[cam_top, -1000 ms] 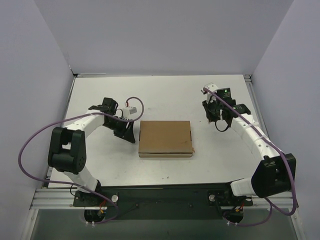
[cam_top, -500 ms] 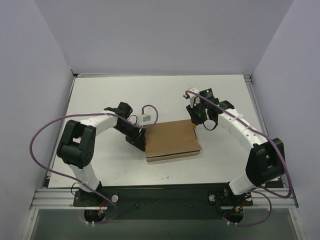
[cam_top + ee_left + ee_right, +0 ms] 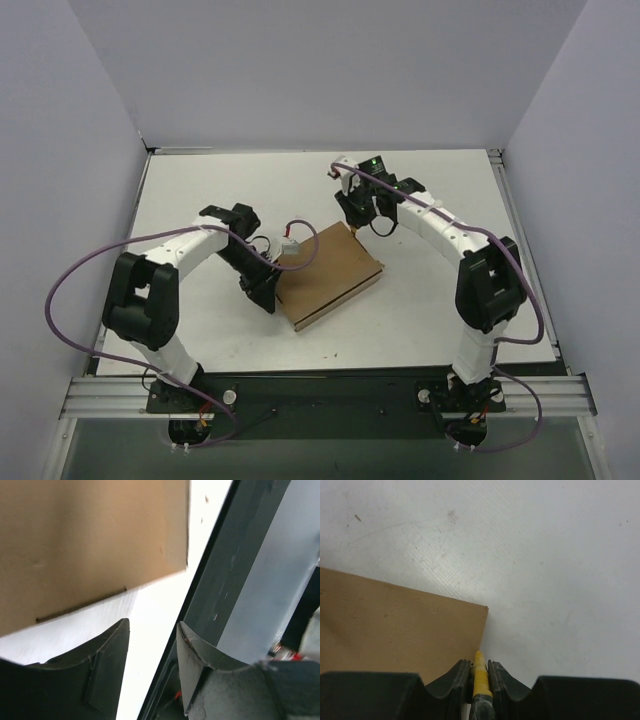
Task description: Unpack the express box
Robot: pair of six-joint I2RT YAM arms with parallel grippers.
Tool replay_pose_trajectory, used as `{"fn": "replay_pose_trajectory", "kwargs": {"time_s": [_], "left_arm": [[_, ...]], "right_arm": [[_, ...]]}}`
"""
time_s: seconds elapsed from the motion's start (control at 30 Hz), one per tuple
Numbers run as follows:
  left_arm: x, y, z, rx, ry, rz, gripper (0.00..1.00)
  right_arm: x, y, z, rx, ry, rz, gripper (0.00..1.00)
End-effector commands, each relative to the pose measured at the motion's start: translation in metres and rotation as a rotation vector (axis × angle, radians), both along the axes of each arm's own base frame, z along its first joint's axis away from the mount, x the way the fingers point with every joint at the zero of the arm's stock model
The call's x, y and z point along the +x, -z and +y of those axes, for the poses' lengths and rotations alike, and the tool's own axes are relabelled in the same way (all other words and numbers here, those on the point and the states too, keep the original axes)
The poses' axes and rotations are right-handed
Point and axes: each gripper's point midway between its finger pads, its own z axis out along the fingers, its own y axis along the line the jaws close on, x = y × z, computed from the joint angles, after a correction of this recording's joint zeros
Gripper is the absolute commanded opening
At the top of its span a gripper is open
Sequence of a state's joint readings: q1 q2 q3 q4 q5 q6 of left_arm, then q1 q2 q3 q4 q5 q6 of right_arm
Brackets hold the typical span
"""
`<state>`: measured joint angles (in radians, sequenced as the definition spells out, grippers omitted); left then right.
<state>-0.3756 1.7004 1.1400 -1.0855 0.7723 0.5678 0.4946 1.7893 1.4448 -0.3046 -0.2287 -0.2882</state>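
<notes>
The express box (image 3: 330, 275), flat brown cardboard with its lid down, lies turned at an angle in the middle of the white table. My left gripper (image 3: 268, 296) sits low at the box's near-left side, open, with nothing between its fingers (image 3: 107, 665); the left wrist view has the box's top (image 3: 90, 540) just beyond them. My right gripper (image 3: 352, 222) hovers at the box's far corner, shut on a small yellow-handled tool (image 3: 479, 672). That tool's tip touches or nearly touches the box edge (image 3: 481, 645) just below the corner.
Grey walls enclose the white table (image 3: 200, 190) on three sides. A black rail (image 3: 320, 390) with the arm bases runs along the near edge and shows beside my left fingers (image 3: 220, 580). Purple cables loop off both arms.
The box has swung from square-on to a slant, its right end going toward the far side. My right gripper has moved left with the tool to the far corner; my left stayed against the box's left side.
</notes>
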Motion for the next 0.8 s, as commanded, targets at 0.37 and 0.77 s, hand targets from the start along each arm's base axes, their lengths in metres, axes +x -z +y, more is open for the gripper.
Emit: {"fn": "replay_pose_trajectory", "kwargs": {"time_s": [0.37,0.77], "left_arm": [[0.066,-0.056,0.009,-0.046,-0.039,-0.428,0.52],[0.119,-0.034,-0.012,-0.089,-0.297,-0.365,0.51]], "right_arm": [[0.030,-0.128,-0.001,0.365,0.170,-0.191,0.00],[-0.081,-0.073,-0.045,0.323,0.307,-0.054,0.00]]}}
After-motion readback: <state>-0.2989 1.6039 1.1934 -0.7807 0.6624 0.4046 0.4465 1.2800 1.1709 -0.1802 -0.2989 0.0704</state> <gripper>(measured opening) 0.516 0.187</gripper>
